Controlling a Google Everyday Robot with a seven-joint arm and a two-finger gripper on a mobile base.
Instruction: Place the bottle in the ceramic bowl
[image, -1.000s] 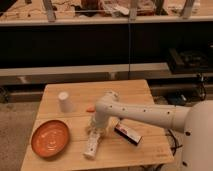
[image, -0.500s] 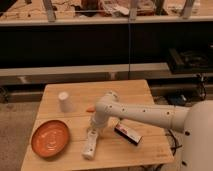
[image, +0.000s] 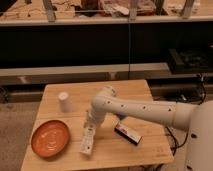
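Camera view shows the robot's hand over the wooden table just right of the ceramic bowl, the gripper closed on what seems to be the bottle, hidden from view, a white cup beyond the bowl and a dark box farther right.

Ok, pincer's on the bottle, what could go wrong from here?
1. The pincer appears shut on the bottle above the table, the grip hidden from view; if held off-centre, it may swing or slip when lifted.
2. The ceramic bowl is shallow and sits close beside the hand; the bottle could clip its rim or roll out.
3. The dark box lies close to the arm; a wide swing might nudge it.
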